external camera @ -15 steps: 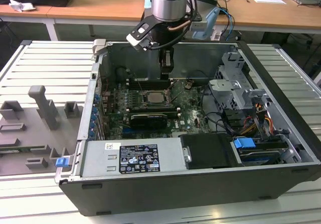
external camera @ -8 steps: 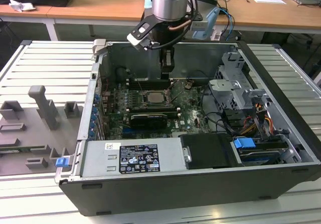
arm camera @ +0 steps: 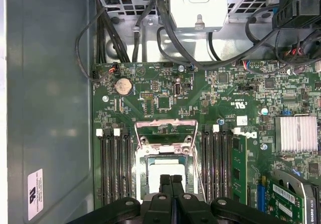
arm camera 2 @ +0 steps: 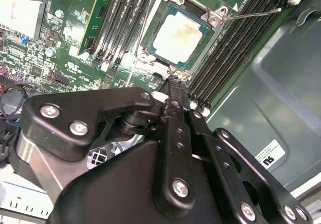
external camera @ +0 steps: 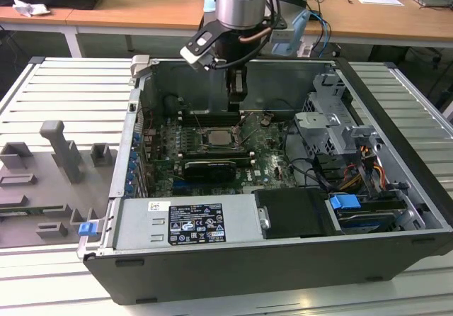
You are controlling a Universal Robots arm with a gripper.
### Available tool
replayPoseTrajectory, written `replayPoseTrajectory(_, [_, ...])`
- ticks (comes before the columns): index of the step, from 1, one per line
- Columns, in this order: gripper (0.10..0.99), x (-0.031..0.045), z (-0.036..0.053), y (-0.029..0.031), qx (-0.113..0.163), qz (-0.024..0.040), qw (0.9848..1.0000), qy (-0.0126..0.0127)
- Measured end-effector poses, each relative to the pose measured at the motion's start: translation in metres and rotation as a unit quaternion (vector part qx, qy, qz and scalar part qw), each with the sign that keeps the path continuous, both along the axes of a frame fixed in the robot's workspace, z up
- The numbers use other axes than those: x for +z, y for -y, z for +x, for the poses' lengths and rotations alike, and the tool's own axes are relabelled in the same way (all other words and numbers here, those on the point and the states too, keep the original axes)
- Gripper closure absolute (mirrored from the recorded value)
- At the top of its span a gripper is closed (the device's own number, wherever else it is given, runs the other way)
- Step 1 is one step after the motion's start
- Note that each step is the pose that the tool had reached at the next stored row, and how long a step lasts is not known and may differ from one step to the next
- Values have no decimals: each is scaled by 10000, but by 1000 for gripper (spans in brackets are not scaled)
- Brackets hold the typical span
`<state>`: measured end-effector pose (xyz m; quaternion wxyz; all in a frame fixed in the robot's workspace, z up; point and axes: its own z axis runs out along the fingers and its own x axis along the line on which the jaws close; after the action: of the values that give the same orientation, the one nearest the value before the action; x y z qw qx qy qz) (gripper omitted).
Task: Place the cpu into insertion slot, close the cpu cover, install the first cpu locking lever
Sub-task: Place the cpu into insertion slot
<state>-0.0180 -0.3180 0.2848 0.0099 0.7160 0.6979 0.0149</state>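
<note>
Jaws pressed together, the gripper (arm camera 2: 173, 79) hangs at the edge of the socket (arm camera 2: 214, 17). Cpu (arm camera 2: 179, 37) lies seated there, centre of the exterior view. Cover (arm camera: 165, 122) stands raised, lever (arm camera 2: 251, 14) sticks out free; placing looks done, closing and locking remain.

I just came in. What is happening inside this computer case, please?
A robot arm reaches into the open computer case. The cpu already lies in its socket on the motherboard. The gripper, fingers shut and empty, is at the socket's edge. In the first wrist view the cpu cover looks raised, not closed.
</note>
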Motion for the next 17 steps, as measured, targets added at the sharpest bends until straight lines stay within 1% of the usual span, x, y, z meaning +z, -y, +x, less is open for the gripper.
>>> replayPoseTrajectory(2, [980,6,6,0,2,2,10000,1])
replayPoseTrajectory(5, [980,14,43,0,1,1,10000,0])
replayPoseTrajectory(7, [980,17,107,0,0,1,10000,-1])
replayPoseTrajectory(14, [980,17,253,0,1,1,10000,-5])
replayPoseTrajectory(15, [980,17,300,0,1,1,10000,-12])
replayPoseTrajectory(17, [980,16,361,0,1,1,10000,-12])
